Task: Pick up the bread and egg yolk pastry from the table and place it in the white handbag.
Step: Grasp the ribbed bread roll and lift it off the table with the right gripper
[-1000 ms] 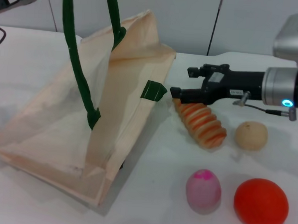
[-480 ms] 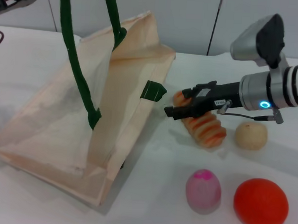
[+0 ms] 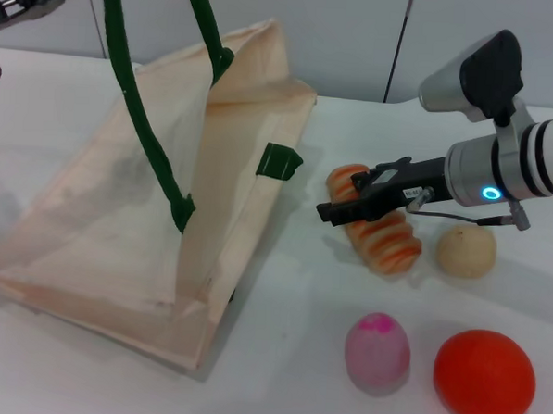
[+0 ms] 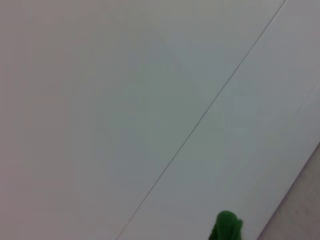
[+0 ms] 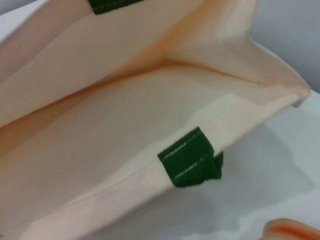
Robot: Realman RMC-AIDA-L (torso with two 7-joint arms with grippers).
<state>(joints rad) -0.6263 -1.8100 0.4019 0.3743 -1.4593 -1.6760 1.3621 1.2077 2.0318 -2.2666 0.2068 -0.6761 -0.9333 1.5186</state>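
Right pincer (image 3: pixel 343 209) over bread (image 3: pixel 376 227), fingers wide open, empty. Loaf likely light, soft, ridged: grip mid-length across ridges. Left pincer state: closed on bag's green handle.

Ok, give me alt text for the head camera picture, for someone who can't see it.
The right gripper reaches over a striped bread on a white table, beside a cream handbag whose green handle is lifted from upper left. A beige pastry ball, pink egg and red ball lie nearby.

Bread (image 3: pixel 376 225) midsection behind right gripper (image 3: pixel 343 207)
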